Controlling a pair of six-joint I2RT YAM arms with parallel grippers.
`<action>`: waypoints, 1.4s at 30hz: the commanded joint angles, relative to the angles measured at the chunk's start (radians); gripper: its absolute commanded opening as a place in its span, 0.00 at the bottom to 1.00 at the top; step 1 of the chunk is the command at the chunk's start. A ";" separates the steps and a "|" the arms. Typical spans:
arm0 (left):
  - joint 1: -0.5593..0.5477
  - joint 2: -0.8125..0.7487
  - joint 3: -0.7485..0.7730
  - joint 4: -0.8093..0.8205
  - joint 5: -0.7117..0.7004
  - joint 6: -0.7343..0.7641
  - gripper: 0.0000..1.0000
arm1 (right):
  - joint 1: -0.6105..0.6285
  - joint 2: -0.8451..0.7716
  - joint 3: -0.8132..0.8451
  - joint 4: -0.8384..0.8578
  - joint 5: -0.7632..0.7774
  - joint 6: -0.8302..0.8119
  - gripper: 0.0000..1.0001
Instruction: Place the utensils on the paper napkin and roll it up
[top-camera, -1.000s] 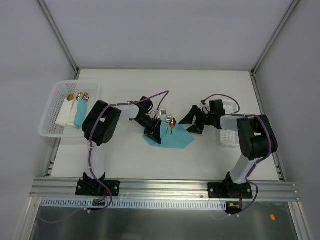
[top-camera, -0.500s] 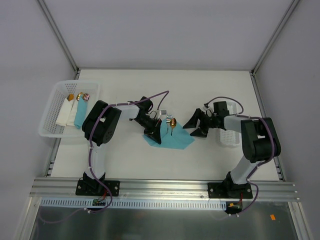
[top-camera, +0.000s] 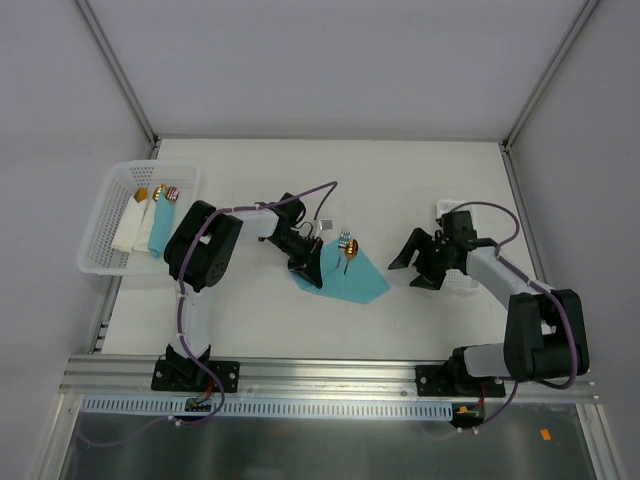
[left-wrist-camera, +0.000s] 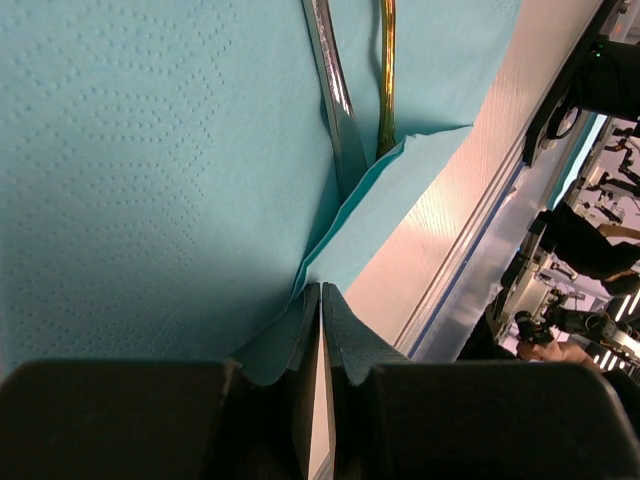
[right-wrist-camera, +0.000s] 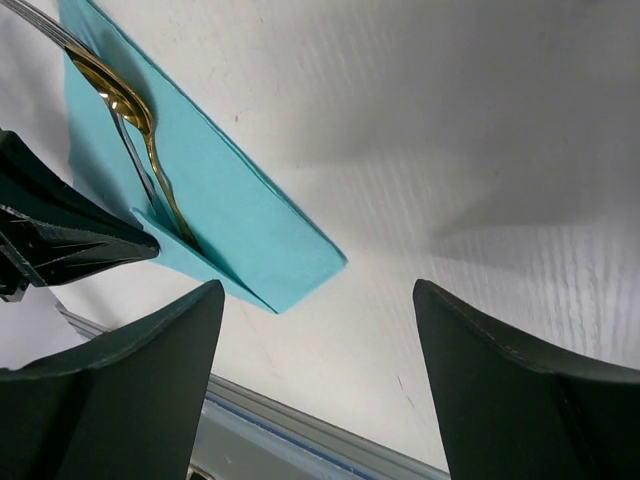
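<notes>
1. The paper napkin (top-camera: 352, 280) lies near the middle of the tabletop (top-camera: 400, 180), slightly left of centre. It is a turquoise sheet with one corner pointing toward the right edge.
2. The utensils (top-camera: 345, 246) lie on the far part of the napkin, with their heads sticking out past its far side. The right wrist view shows a gold one and a silver one side by side (right-wrist-camera: 150, 165). Whether they touch cannot be told.
3. The left claw (top-camera: 306, 268) is at the left side of the napkin and is closed, pinching the paper.
4. In the left wrist view, the thin sheet is clamped between the two fingers of the left claw (left-wrist-camera: 322, 305). A flap of the napkin (left-wrist-camera: 150, 150) is lifted and folded over the handle ends of the utensils (left-wrist-camera: 340, 120).
5. The right claw (top-camera: 414, 263) is open with its jaws spread wide and nothing between them. It sits to the right of the napkin and does not touch it.
6. In the right wrist view, the right claw (right-wrist-camera: 318, 300) faces the napkin (right-wrist-camera: 240, 230), with bare tabletop between the two.
7. A white basket (top-camera: 100, 225) sits at the far left corner area and hangs over the left edge of the tabletop. It holds folded white and turquoise pieces plus a few small items too small to tell.
8. A small white tray (top-camera: 458, 282) is near the right edge, mostly hidden by the right arm.
</notes>
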 joint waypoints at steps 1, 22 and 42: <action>0.011 0.023 -0.019 -0.002 -0.062 0.011 0.06 | -0.005 -0.075 -0.016 -0.126 0.073 0.038 0.80; 0.012 0.031 -0.024 0.012 -0.050 -0.007 0.06 | 0.173 -0.060 -0.342 0.392 0.143 0.453 0.70; 0.022 0.032 -0.038 0.033 -0.038 -0.043 0.06 | 0.222 0.081 -0.279 0.655 0.048 0.439 0.66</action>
